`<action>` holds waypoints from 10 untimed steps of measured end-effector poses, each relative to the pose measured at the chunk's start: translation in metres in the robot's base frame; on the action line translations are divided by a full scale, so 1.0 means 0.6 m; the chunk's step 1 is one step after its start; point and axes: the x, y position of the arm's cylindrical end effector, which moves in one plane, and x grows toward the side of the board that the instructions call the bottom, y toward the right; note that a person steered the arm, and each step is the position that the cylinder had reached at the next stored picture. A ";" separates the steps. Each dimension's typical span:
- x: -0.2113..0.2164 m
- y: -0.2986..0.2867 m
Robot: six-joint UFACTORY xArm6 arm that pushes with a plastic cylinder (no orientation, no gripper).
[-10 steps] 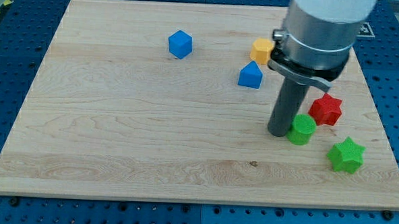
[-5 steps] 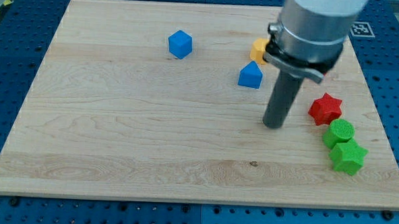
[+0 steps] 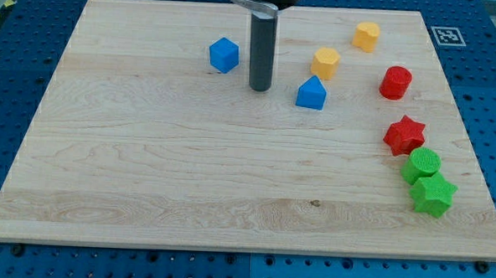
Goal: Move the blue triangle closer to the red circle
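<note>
The blue triangle (image 3: 311, 93) lies on the wooden board right of centre, toward the view's top. The red circle (image 3: 395, 82) stands further to the view's right, slightly higher. My tip (image 3: 259, 87) rests on the board just left of the blue triangle, a small gap between them. It stands between the triangle and a blue cube (image 3: 224, 54) at the upper left.
A yellow block (image 3: 325, 63) sits just above the blue triangle and another yellow block (image 3: 366, 35) near the top. A red star (image 3: 404, 135), a green circle (image 3: 421, 164) and a green star (image 3: 432, 195) cluster at the right edge.
My tip has swung from beside the green circle at the right to the left of the blue triangle. The green circle was pushed right against the green star.
</note>
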 end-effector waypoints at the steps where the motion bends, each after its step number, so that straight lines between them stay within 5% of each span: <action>1: 0.001 0.042; 4: 0.044 0.147; 10: 0.109 0.153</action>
